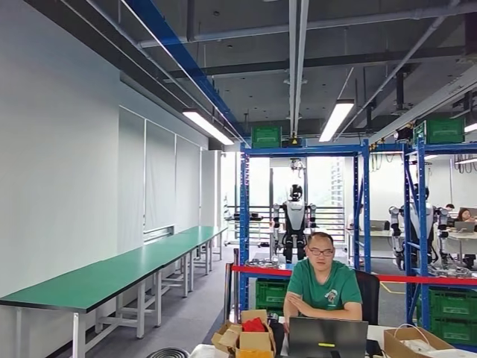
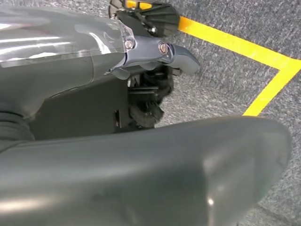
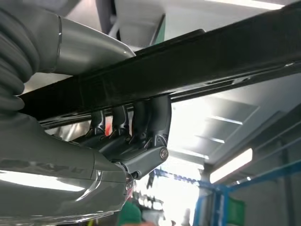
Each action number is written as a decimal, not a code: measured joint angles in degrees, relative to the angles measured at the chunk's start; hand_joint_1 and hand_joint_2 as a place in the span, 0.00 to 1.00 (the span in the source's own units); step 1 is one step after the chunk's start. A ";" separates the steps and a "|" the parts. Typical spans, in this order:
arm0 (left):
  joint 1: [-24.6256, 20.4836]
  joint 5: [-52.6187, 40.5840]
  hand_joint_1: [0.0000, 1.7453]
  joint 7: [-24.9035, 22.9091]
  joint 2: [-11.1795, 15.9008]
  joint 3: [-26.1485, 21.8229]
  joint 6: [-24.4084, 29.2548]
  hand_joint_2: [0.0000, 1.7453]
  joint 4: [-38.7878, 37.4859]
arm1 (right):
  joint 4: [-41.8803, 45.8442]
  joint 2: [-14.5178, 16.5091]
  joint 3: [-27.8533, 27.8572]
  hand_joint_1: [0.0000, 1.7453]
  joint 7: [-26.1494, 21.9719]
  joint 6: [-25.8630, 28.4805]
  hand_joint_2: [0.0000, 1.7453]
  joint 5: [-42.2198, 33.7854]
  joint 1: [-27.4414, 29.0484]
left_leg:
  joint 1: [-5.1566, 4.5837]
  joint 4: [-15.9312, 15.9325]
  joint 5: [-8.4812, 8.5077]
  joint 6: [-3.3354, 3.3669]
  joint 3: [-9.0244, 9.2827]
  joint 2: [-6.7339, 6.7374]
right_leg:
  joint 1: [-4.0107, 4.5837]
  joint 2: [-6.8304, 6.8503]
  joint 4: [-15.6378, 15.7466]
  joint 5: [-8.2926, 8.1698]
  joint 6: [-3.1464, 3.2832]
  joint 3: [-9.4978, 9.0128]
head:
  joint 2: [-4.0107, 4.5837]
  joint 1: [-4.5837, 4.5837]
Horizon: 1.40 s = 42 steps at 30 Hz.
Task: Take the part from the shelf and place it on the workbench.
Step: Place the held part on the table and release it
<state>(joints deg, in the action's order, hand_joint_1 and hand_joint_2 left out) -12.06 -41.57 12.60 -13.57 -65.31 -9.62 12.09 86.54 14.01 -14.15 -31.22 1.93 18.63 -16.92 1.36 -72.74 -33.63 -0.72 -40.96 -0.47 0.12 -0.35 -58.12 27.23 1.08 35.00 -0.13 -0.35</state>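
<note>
The right robot hand (image 3: pixel 135 136) already grips the black part (image 3: pixel 199 61), left robot hand (image 2: pixel 149 89) seemingly empty; the green counter (image 1: pixel 112 272) remains unreached.

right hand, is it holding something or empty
Holding: the right hand's dark fingers curl around a long black part.

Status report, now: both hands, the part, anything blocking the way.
Right hand grips a long black part. Left hand hangs over the floor, state unclear. Seated person ahead; green workbench on the left.
</note>
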 joint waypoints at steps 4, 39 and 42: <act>-0.28 -0.04 0.00 0.33 0.02 0.09 -0.07 1.00 0.00 | -0.55 0.09 1.59 1.00 -0.29 -1.95 1.00 -2.02 -0.03 | -0.31 11.94 5.83 0.75 5.15 0.00 | 0.33 -0.14 -0.47 0.57 -0.61 -0.21 | 0.00 -0.01; -0.67 0.58 0.00 2.66 -0.44 0.18 0.03 1.00 0.00 | -1.37 1.16 4.91 1.00 -2.60 -3.69 1.00 -2.97 3.09 | -0.37 13.08 5.54 1.39 5.84 -0.08 | 0.14 -0.12 -1.52 1.45 -1.86 0.19 | -0.01 0.02; -0.91 0.58 0.00 2.63 -0.56 0.18 0.03 1.00 0.00 | -1.39 1.15 4.99 1.00 -2.80 -3.68 1.00 -2.86 3.06 | -0.24 13.17 5.54 1.96 6.01 -0.03 | -0.14 0.05 -9.94 5.99 -2.64 3.89 | 0.00 0.01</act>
<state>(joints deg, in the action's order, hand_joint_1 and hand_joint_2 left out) -12.97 -40.98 15.23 -14.13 -65.13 -9.60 12.09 85.15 15.16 -9.16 -34.02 -1.75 15.76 -13.86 1.11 -59.57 -28.09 1.24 -34.95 -0.50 -0.02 -0.29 -68.06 33.21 -1.56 38.90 -0.13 -0.34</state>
